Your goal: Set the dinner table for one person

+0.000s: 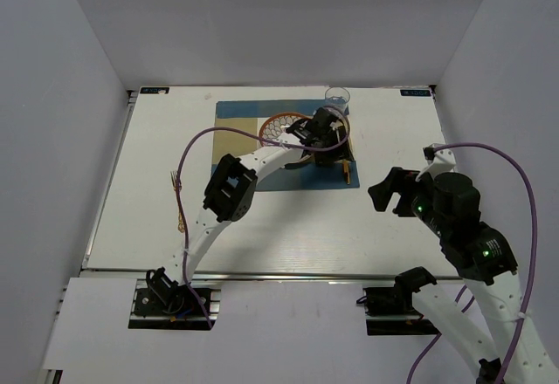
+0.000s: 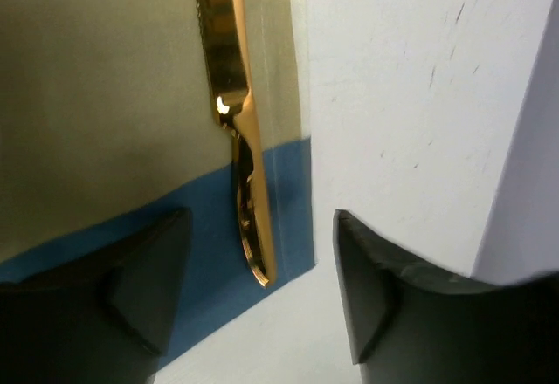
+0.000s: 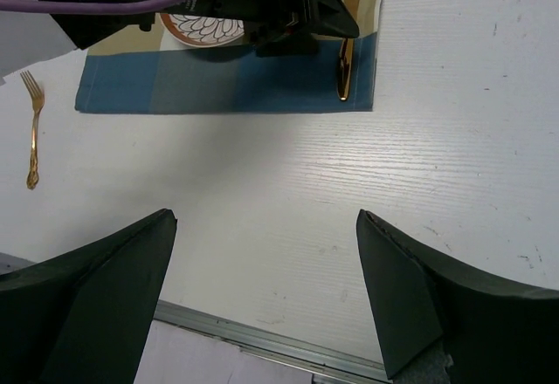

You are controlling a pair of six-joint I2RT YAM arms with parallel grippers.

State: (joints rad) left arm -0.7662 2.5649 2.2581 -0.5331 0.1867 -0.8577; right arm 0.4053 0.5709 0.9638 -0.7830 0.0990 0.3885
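My left gripper (image 2: 262, 231) hangs wide open and empty over the gold knife (image 2: 229, 96) on the placemat (image 3: 218, 87). My right gripper (image 3: 266, 227) gapes empty too. The white worktop (image 3: 349, 183) under everything is rigid and fixed. The fork (image 3: 33, 131) on it looks thin and slick, so I'd pinch it mid-handle.

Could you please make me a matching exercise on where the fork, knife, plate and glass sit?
Things: 1 slim gold metal fork; 2 gold metal knife; 3 round orange-rimmed plate; 4 clear drinking glass.
Places: A along the blue-and-beige cloth placemat's right edge; B bare white tabletop, left of the placemat; C placemat's far right corner; D partly under the left arm.
Pairs: 1-B; 2-A; 3-D; 4-C.
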